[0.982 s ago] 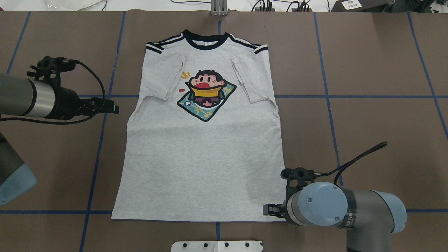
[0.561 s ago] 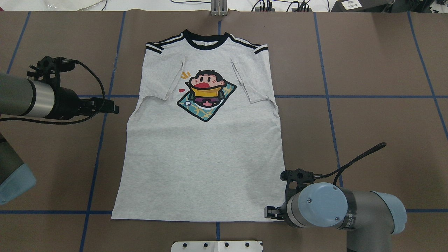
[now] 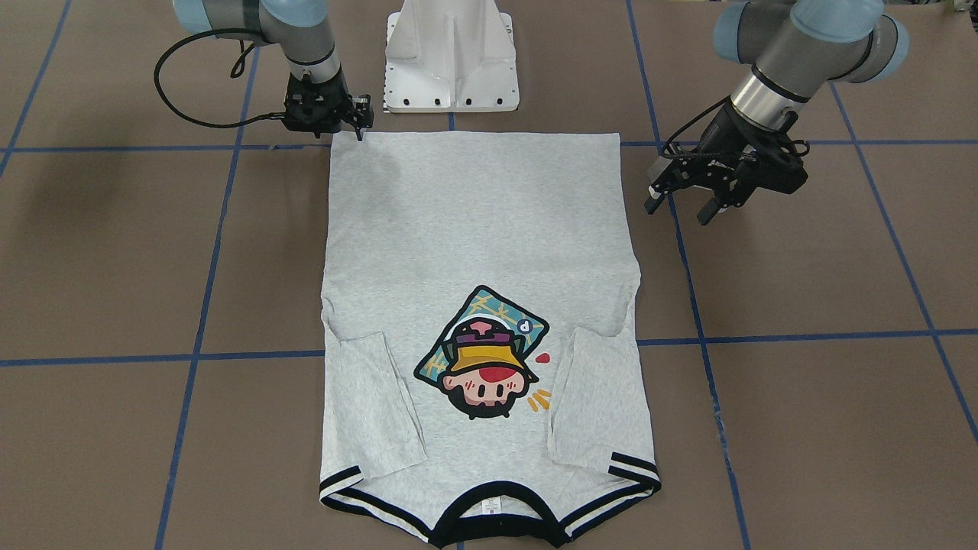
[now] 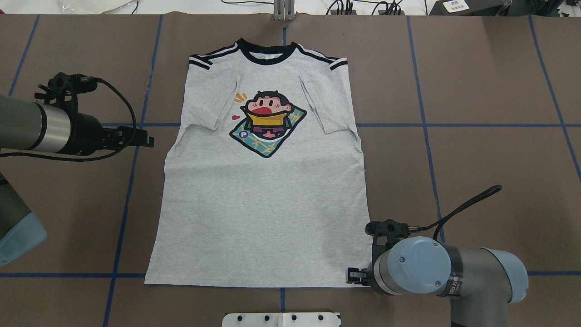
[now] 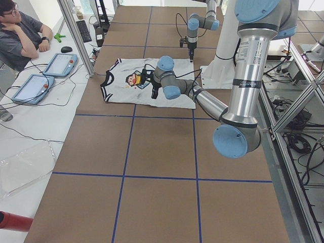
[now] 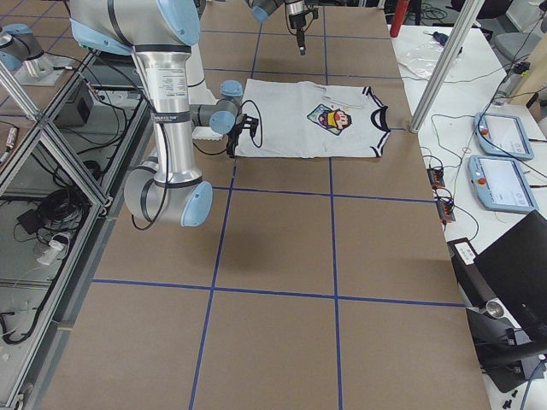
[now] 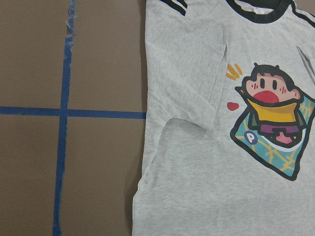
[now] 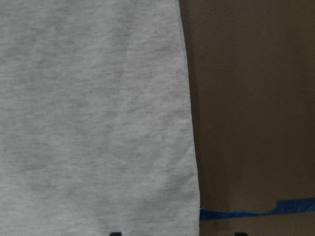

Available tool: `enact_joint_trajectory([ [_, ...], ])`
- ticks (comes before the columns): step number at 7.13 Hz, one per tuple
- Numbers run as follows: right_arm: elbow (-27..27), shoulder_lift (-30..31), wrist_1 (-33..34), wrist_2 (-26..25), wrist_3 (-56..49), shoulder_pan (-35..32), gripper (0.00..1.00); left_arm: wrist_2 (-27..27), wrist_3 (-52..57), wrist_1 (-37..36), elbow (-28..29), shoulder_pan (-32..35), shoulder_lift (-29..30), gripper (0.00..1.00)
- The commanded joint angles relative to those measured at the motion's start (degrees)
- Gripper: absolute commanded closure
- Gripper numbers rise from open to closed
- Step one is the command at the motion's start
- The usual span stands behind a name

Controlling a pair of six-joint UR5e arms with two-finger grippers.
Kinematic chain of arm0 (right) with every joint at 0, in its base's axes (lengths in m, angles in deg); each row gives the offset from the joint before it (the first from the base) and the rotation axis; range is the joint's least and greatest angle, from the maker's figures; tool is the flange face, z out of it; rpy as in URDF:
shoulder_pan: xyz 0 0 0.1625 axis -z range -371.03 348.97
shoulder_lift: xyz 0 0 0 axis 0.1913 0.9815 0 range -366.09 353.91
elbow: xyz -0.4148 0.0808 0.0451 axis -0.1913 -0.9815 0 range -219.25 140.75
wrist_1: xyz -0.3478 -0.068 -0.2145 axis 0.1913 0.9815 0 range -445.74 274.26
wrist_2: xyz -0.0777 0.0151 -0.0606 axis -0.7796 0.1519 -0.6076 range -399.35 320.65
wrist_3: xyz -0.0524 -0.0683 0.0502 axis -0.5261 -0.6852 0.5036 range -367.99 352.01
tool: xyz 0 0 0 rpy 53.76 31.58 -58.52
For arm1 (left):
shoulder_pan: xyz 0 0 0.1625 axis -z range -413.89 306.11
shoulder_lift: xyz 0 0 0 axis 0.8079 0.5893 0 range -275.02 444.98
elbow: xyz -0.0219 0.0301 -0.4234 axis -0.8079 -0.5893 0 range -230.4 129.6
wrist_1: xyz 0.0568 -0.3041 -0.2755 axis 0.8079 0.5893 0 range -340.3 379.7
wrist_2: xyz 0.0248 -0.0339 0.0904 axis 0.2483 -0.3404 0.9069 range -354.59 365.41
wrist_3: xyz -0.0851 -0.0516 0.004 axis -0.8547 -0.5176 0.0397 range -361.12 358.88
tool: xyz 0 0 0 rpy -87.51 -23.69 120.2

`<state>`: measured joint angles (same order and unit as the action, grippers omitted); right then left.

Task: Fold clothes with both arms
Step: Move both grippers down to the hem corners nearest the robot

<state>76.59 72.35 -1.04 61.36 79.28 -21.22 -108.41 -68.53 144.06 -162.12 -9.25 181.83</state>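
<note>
Since a second ago the right claw (image 4: 355,275) has crept slightly nearer the shirt's bottom corner, while the left claw (image 3: 678,212) has barely shifted. On the brown tabletop (image 4: 476,91), marked with blue tape lines, the grey T-shirt (image 4: 263,195) lies flat and face up between the two claws. Both short sleeves are folded in over the chest. Its black collar (image 4: 267,56) is at the end far from the right claw, and the cartoon print (image 4: 268,125) sits mid-chest.

The right claw is spread at the hem corner. Its tips sit on either side of the shirt's side edge and grip nothing; whether they touch the cloth I cannot tell. The left claw is also spread and empty over bare tabletop. The shirt's side edge, just below a folded sleeve, lies near its tips but apart from them.
</note>
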Motion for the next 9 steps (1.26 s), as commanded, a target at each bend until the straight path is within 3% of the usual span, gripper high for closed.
enact_joint_trajectory([
  [1, -0.26, -0.22, 0.02, -0.08, 0.01, 0.0, 0.3, 0.0, 0.0, -0.08, -0.08, -0.08, 0.09, 0.02],
  [6, -0.09, -0.04, -0.07, -0.08, 1.06, -0.09, 0.8, 0.18, 0.0, 0.0, 0.01, 0.01, 0.0, 0.02],
  [7, 0.0, -0.04, -0.07, -0.08, 1.06, -0.09, 0.96, 0.26, 0.0, -0.08, 0.01, 0.01, 0.0, 0.02],
  [9, 1.13, -0.3, -0.07, -0.43, 1.06, -0.09, 1.0, 0.35, -0.09, -0.17, -0.07, -0.08, -0.44, 0.01],
])
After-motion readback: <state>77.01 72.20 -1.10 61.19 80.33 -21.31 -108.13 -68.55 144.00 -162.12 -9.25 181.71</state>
